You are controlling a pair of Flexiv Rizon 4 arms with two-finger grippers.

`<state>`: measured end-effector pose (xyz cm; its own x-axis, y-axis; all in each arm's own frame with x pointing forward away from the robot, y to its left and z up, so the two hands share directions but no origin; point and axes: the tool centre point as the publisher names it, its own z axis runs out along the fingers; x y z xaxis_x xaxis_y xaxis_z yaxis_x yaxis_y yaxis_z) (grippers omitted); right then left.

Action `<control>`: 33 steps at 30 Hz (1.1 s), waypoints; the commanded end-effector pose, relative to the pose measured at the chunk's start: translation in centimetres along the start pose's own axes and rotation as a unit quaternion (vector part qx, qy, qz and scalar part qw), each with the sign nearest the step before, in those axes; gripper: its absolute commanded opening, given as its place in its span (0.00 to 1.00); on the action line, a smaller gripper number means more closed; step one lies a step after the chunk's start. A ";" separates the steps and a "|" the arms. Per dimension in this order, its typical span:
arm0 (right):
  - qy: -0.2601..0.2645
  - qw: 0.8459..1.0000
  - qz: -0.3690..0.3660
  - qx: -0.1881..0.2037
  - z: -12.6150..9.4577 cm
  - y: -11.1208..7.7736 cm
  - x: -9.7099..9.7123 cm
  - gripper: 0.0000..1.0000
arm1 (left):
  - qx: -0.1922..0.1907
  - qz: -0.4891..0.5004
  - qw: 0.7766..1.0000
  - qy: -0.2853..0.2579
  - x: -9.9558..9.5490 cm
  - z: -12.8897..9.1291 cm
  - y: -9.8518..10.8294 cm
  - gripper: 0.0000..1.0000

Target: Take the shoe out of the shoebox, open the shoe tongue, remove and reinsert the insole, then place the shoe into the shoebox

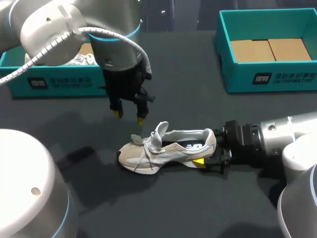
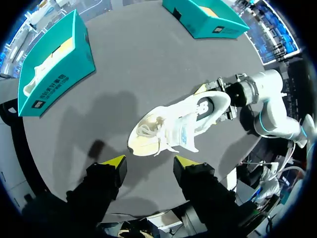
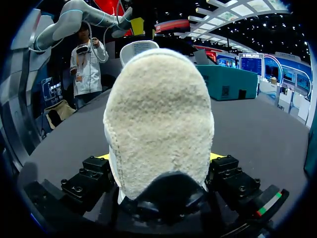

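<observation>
"Head view, far left, what's there?"

"Teal left shoebox [image 1: 59,82], open top, at the back of the dark surface [image 1: 74,114]. Pale item [image 1: 81,60] inside, partly behind the arm, can't tell what."

"Next?"

"Left gripper [image 1: 129,116], coming down from the left arm. Fingers spread, nothing between them. It hangs above the surface just behind the toe end of the shoe [image 1: 163,148], not touching it. The left wrist view agrees: both yellow tips apart, shoe lying ahead of the gripper, bare surface between the fingers."

"Shoe itself?"

"Cream sneaker, out of both boxes, upright on its sole near the middle of the surface, toe to the left, heel to the right. Tongue [image 1: 159,133] stands up, laces loose. Dark insole [image 1: 190,145] shows inside the opening, looks seated."

"Right side?"

"Right gripper [image 1: 210,153] comes in low and level from the right and is clamped on the shoe's heel. One yellow tip shows on the near side in the head view. In the right wrist view the heel [image 3: 158,124] fills the gap, with a finger pressed against each side."

"And beyond that?"

"Right shoebox [image 1: 267,77], teal, at the back right, well apart from the shoe. Only brown cardboard [image 1: 270,49] in it."
</observation>
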<state>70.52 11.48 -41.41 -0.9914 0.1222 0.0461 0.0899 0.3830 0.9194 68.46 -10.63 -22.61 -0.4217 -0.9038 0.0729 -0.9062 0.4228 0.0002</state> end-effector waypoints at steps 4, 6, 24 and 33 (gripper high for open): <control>0.000 1.000 0.000 0.002 -0.1 0.1 0.1 0.00 | -0.043 0.292 0.952 0.082 1.4 -3.3 -0.7 0.21; 0.000 1.000 0.000 0.002 -0.1 0.1 0.1 0.00 | -0.081 0.410 0.904 0.085 1.7 -4.1 -1.2 0.00; 0.000 1.000 0.000 0.002 -0.1 0.1 0.1 0.00 | -0.034 0.525 0.846 0.085 6.0 -3.1 -3.2 0.00; 0.000 1.000 0.000 0.002 -0.1 0.1 0.1 0.00 | -0.027 0.571 0.816 0.086 7.9 -1.7 -4.2 0.00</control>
<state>70.52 11.48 -41.41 -0.9914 0.1221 0.0461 0.0899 0.3829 0.9194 68.63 -19.02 -20.39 -0.9779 -0.0285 0.2069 -0.0529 0.9922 -0.1133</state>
